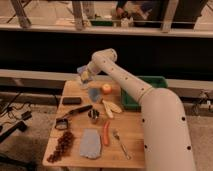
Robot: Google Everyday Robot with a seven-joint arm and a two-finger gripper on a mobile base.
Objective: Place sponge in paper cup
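My gripper (84,75) hangs over the back left part of the wooden table (132,150). It is shut on the sponge (85,76), a small yellowish block that shows between the fingers. The paper cup (95,94), small and pale whitish-blue, stands on the table just below and to the right of the gripper, beside the round orange fruit (106,89). The sponge is held above the table, up and to the left of the cup's mouth, apart from it.
A green bin (146,91) stands at the back right. On the table are a steel cup (93,116), pale peeled pieces (112,106), a carrot (106,133), a fork (120,142), a blue-grey cloth (90,143), dark grapes (62,145), a black block (71,100) and a dark-handled tool (74,113).
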